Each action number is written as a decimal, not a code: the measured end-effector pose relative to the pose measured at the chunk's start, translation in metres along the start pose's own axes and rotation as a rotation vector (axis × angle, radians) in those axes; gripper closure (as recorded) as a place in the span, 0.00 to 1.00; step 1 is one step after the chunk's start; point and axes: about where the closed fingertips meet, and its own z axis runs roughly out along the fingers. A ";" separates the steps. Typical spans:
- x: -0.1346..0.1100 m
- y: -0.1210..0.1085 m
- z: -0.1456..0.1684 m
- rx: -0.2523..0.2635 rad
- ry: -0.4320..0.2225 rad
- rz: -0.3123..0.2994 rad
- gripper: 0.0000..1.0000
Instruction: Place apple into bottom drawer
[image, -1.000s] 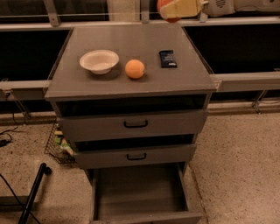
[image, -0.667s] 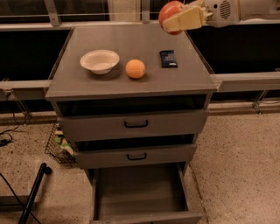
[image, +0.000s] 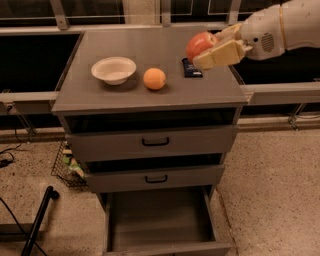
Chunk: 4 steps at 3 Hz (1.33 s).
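gripper grips apple above cabinet top | bottom drawer open

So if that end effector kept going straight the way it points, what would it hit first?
Probably the orange: the end effector, shut on the apple above the cabinet top, points slightly downward toward it. Its height is unclear, so it might pass over.

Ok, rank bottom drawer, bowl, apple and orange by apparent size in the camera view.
1. bottom drawer
2. bowl
3. apple, in the gripper over the right of the cabinet, and orange look alike.
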 end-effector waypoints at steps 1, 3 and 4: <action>0.022 0.023 0.009 -0.034 0.008 -0.048 1.00; 0.061 0.053 0.037 -0.094 0.033 -0.072 1.00; 0.062 0.056 0.038 -0.100 0.044 -0.102 1.00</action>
